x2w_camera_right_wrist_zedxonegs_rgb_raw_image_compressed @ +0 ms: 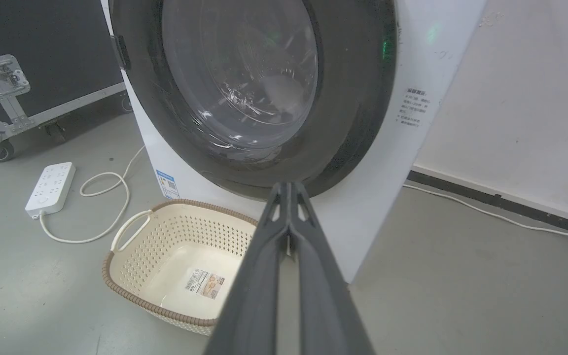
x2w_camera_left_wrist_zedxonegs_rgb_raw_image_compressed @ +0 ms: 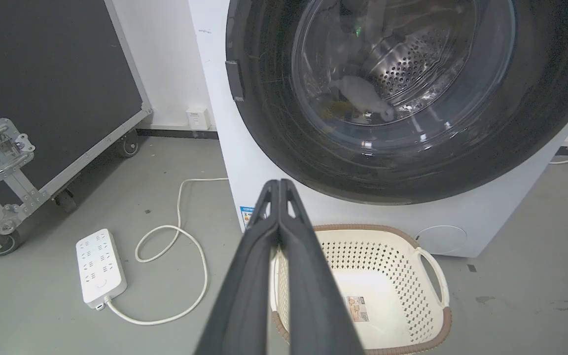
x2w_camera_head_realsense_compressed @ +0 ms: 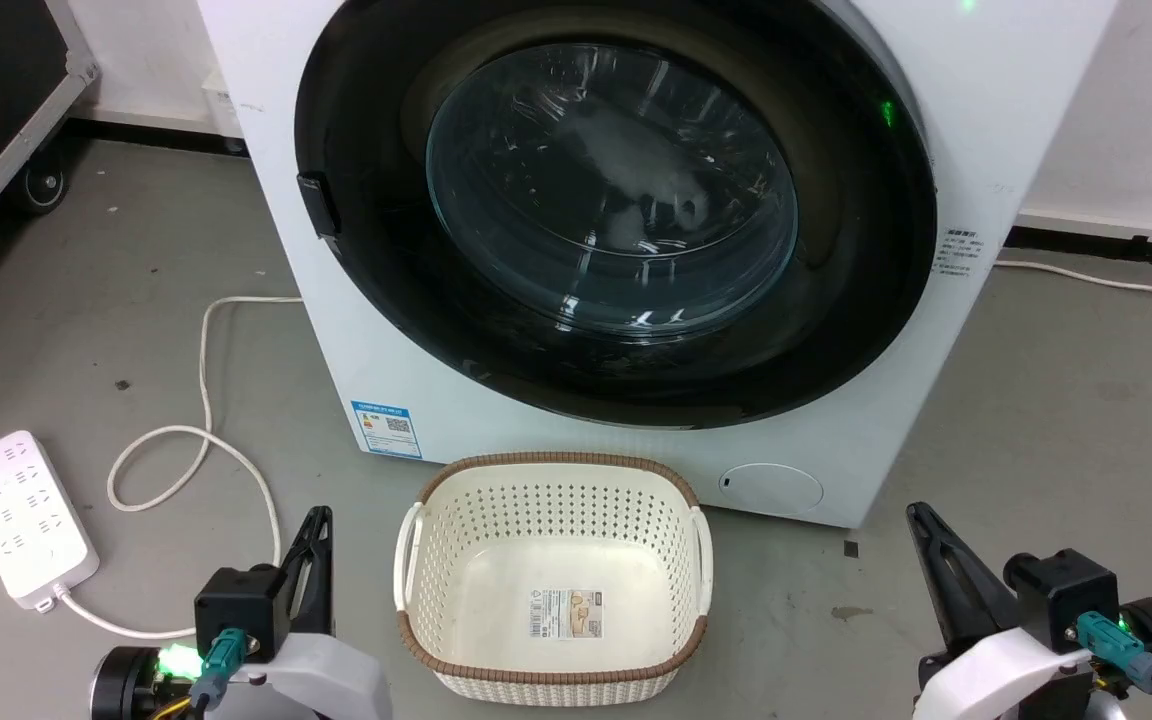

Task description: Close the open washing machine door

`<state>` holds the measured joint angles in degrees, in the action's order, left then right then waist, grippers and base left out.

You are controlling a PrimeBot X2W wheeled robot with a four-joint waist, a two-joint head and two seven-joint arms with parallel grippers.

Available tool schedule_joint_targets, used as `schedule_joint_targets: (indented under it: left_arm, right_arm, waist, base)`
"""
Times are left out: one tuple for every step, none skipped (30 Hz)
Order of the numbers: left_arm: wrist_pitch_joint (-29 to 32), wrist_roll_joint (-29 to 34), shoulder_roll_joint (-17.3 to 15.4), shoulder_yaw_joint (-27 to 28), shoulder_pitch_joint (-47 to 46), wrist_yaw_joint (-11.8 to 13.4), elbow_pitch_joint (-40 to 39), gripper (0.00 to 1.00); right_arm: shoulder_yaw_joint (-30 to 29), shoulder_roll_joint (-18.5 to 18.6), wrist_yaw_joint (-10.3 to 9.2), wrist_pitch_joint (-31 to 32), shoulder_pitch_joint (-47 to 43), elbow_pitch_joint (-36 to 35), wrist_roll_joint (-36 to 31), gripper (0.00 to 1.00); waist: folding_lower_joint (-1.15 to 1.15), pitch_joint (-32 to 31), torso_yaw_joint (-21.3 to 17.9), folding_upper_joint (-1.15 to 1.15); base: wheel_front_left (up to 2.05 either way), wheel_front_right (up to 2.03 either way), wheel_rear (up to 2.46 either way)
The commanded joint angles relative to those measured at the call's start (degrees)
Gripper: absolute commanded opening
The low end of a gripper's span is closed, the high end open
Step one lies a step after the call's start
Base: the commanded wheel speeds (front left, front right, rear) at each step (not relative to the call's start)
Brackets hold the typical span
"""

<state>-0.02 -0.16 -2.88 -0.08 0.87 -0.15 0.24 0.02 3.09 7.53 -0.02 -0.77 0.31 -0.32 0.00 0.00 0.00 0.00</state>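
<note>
The white washing machine point(x2w_camera_head_realsense_compressed: 456, 390) stands in front of me. Its round black-framed door point(x2w_camera_head_realsense_compressed: 616, 215) with the clear glass bowl lies flat against the front, and pale laundry shows behind the glass. The door point(x2w_camera_left_wrist_zedxonegs_rgb_raw_image_compressed: 412, 93) and washer body point(x2w_camera_left_wrist_zedxonegs_rgb_raw_image_compressed: 230, 148) appear in the left wrist view, and the door point(x2w_camera_right_wrist_zedxonegs_rgb_raw_image_compressed: 254, 88) also fills the top of the right wrist view. My left gripper point(x2w_camera_head_realsense_compressed: 316, 520) rests low at the lower left, fingers pressed together, holding nothing. My right gripper point(x2w_camera_head_realsense_compressed: 918, 515) sits low at the lower right, also shut and empty. Both are well short of the door.
A cream perforated basket point(x2w_camera_head_realsense_compressed: 416, 560) sits on the floor just below the door, between my grippers. A white power strip point(x2w_camera_head_realsense_compressed: 26, 520) and its looping cord point(x2w_camera_head_realsense_compressed: 206, 400) lie at the left. A black wheeled case point(x2w_camera_left_wrist_zedxonegs_rgb_raw_image_compressed: 57, 93) stands further left. Grey floor lies at the right.
</note>
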Motion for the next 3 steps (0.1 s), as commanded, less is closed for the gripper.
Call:
schedule_joint_targets:
  left_arm:
    - [0.0, 0.2, 0.0, 0.1, -0.9, 0.1, -0.2, 0.00]
    - [0.0, 0.2, 0.0, 0.1, -0.9, 0.1, -0.2, 0.00]
    - [0.0, 0.2, 0.0, 0.1, -0.9, 0.1, -0.2, 0.00]
  right_arm:
    - [0.0, -0.2, -0.04, 0.0, 0.8, -0.3, 0.3, 0.00]
    - [0.0, -0.2, -0.04, 0.0, 0.8, -0.3, 0.3, 0.00]
    - [0.0, -0.2, -0.04, 0.0, 0.8, -0.3, 0.3, 0.00]
  waist:
    - [0.00, 0.0, 0.0, 0.00]
    - [0.00, 0.0, 0.0, 0.00]
    - [0.00, 0.0, 0.0, 0.00]
  base:
    - [0.00, 0.00, 0.00]
    - [0.00, 0.00, 0.00]
    - [0.00, 0.00, 0.00]
